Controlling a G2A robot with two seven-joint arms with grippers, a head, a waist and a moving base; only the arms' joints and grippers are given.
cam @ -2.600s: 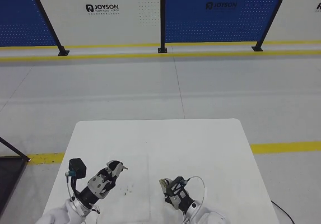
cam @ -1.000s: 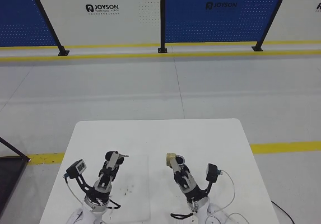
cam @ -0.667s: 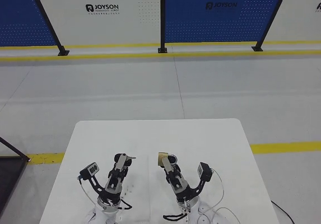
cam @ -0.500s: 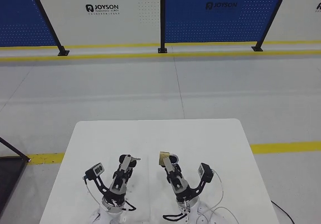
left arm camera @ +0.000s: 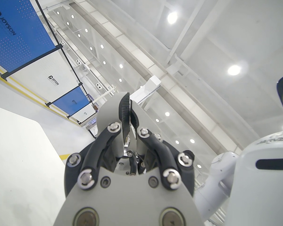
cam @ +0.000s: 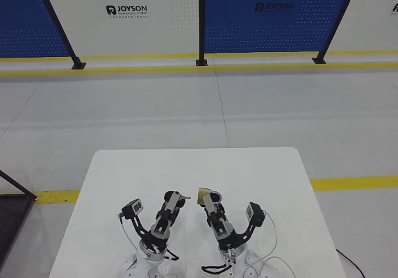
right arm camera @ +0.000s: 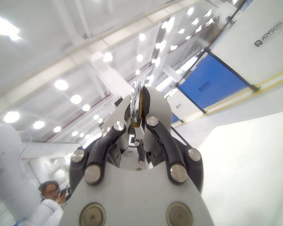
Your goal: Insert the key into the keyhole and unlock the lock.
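Top view: right gripper [cam: 211, 203] pinches the brass padlock with chrome shackle [cam: 203, 197] above the white table [cam: 268, 174]. Left gripper [cam: 175, 200], jaws pressed on what appears a thin silver key [cam: 183, 201], sits just beside. Step judged: alignment. Next move needs the key tip square to the keyhole, which is hidden.

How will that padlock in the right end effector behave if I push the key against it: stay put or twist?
The padlock looks like solid brass with a chromed shackle, so it is probably rigid and heavy for its size. The right end effector pinches smooth, shiny metal, so it may slip or pivot when the key pushes in.
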